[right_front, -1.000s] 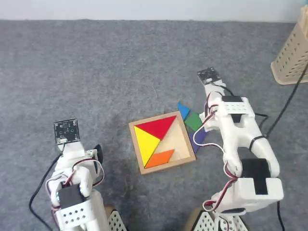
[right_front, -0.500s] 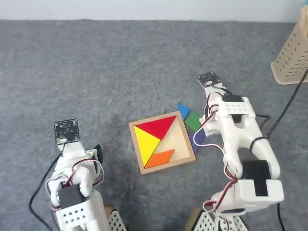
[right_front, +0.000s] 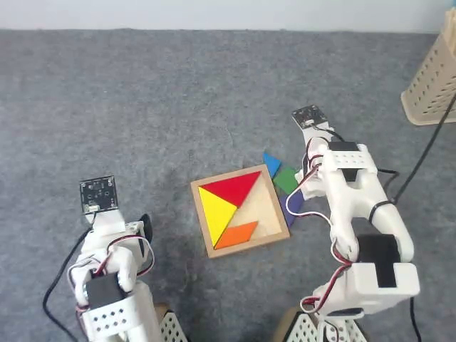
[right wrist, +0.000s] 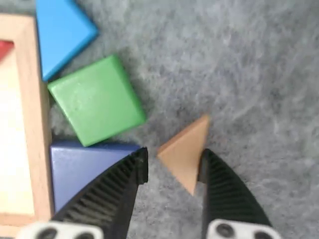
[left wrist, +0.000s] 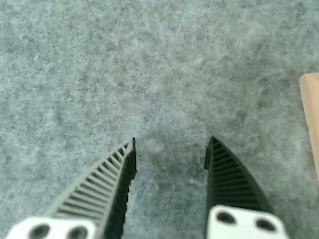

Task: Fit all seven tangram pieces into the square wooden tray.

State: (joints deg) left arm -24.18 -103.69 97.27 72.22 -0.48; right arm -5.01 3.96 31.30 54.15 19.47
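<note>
Right jaws apart astride tan triangle (right wrist: 185,149), edge of indigo piece (right wrist: 84,169) alongside; left jaws wide over carpet (left wrist: 149,74).

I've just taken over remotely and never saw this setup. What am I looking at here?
Two white robot arms sit side by side on a grey carpet; each ends in a two-fingered pincer. The high picture looks down on everything; the other two come from cameras on each wrist. The square wooden tray holds a red triangle, a yellow triangle and an orange parallelogram. Beside it lie a blue triangle, a green square and a periwinkle triangle. The right pincer stands open astride a small tan wooden triangle; the left pincer hangs open over bare carpet. Nothing is held.
</note>
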